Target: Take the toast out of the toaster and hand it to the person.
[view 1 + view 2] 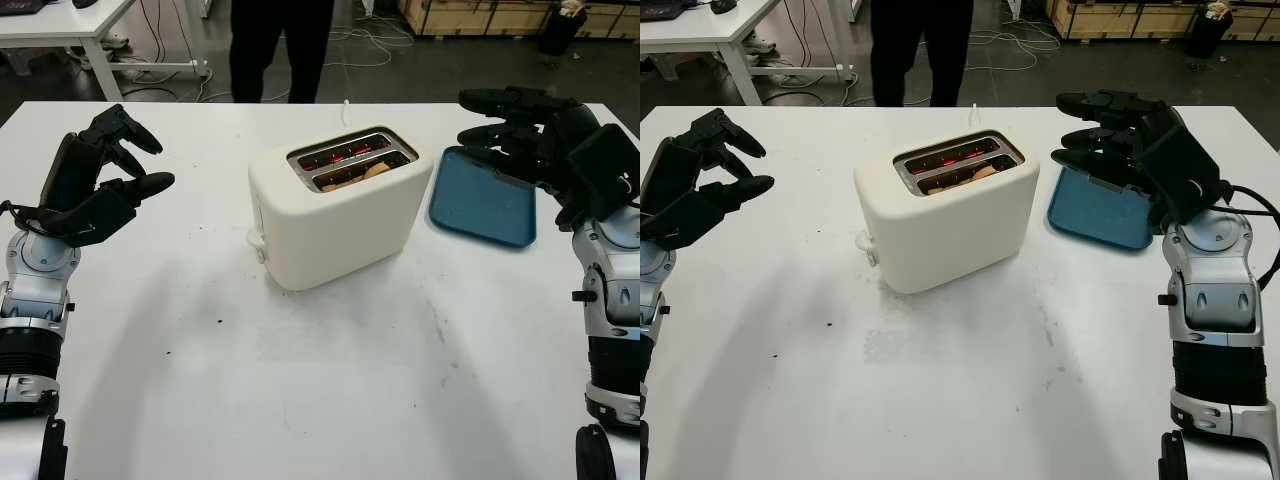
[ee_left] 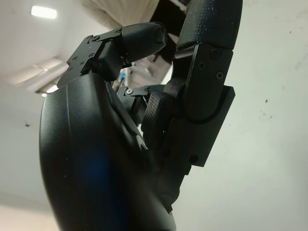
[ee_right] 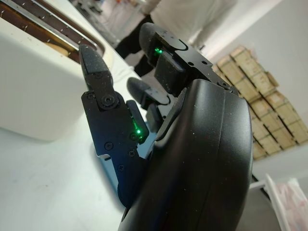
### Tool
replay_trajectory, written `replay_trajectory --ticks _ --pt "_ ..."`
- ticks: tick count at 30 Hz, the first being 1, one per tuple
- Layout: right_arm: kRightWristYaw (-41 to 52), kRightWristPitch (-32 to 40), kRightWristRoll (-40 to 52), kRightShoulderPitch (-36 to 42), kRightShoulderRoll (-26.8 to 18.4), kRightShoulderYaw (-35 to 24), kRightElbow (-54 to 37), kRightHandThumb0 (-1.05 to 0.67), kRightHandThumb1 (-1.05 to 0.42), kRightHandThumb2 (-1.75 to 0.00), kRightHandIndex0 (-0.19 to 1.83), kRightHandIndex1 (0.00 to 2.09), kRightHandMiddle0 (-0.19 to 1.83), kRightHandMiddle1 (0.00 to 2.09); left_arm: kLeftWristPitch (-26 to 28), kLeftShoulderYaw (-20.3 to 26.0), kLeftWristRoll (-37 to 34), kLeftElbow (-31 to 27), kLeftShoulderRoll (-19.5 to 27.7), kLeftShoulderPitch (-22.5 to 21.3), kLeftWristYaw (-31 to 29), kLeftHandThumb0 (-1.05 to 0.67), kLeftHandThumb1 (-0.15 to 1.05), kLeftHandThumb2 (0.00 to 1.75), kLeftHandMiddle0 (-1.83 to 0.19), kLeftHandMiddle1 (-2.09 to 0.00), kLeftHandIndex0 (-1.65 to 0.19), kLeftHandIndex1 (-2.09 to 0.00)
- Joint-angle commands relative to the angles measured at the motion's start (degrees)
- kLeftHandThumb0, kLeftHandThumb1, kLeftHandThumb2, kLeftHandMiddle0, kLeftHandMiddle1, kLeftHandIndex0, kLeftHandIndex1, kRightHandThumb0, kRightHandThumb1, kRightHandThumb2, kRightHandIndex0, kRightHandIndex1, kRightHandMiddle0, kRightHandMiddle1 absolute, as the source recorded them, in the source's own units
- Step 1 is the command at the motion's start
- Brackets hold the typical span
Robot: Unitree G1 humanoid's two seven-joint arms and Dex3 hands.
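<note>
we see a cream toaster (image 1: 335, 215) standing near the middle of the white table (image 1: 300, 400), turned at a slight angle. it has two slots on top: the far slot glows red inside, and the near slot holds the toast (image 1: 372, 171), a pale brown piece sitting low, its top edge barely at the level of the slot's rim. a small knob sticks out of the toaster's end on our left.

to the right of the toaster, close beside it but not touching, a flat blue tray (image 1: 480, 208) lies on the table with nothing on the part we can see.

our right hand (image 1: 1110, 135) hangs above the tray's far edge, fingers stretched out toward the toaster and holding nothing. our left hand (image 1: 110, 180) is raised over the left side of the table, well apart from the toaster, nearly closed and holding nothing.

at the far edge of the table a person (image 1: 280, 45) in dark trousers stands behind the toaster.
</note>
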Motion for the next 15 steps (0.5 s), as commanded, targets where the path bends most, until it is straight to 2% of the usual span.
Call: replay_trajectory --ticks 1,15 --pt "-0.1 0.2 0.1 -0.4 -0.4 -0.2 -0.2 -0.42 -0.76 0.0 0.52 0.65 0.77 0.01 0.5 0.1 -1.2 -0.5 -0.8 0.3 -0.5 -1.05 0.92 0.17 -0.45 -1.59 -0.31 -1.58" --pt "-0.2 -0.8 0.1 0.0 -0.3 -0.4 -0.1 -0.38 -0.76 0.0 0.53 0.67 0.78 0.01 1.4 0.2 -1.8 -1.3 -0.9 0.5 -1.4 -1.05 0.92 0.16 -0.42 -1.59 -0.31 -1.57"
